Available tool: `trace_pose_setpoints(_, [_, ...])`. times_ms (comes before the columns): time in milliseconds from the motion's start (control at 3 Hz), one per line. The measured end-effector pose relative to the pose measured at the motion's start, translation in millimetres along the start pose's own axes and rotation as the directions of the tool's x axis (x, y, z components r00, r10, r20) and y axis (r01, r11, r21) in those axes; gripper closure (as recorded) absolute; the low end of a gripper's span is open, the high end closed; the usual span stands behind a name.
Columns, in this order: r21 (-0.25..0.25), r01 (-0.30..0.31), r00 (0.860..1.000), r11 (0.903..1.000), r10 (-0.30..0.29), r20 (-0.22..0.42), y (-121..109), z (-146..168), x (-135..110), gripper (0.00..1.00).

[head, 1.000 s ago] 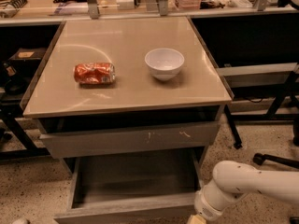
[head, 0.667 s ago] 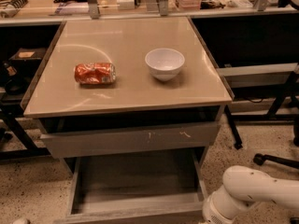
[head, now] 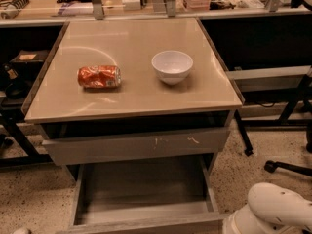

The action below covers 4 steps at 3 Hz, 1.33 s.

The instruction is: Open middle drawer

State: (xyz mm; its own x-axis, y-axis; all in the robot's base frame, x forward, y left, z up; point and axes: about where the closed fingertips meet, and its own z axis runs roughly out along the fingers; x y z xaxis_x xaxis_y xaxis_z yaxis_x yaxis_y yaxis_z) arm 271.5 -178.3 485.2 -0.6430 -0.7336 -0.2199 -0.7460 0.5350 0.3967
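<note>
- The drawer (head: pixel 141 186) stands well out beneath the top drawer (head: pixel 136 145); any more pull may drag it off its runners.
- The gripper is hidden below the arm (head: pixel 278 208), near the drawer's right front corner, and I cannot tell its state. If it is clamped there, backing away may skew the drawer.

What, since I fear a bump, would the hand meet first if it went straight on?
Cannot tell: the hand is below the picture's edge. Only its white arm shows, bottom right, by the front corner of the open middle drawer.

White arm (head: pixel 273 211) sits low right, pincer unseen.
</note>
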Motion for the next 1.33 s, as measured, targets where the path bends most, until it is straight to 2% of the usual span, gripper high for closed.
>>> trace_pose_setpoints(333, [-0.002, 0.049, 0.998, 0.9988, -0.049, 0.029, -6.9, 4.1, -29.5, 0.00])
trace_pose_setpoints(667, [-0.027, 0.091, 0.995, 0.9954, -0.090, 0.045, -12.4, 15.8, -55.9, 0.00])
trace_pose_setpoints(1000, [-0.057, 0.117, 0.992, 0.9914, -0.115, 0.044, -17.9, 31.9, -72.7, 0.00])
trace_pose_setpoints(1333, [-0.101, 0.124, 0.992, 0.9872, -0.123, 0.016, -15.3, 48.1, -70.4, 0.00])
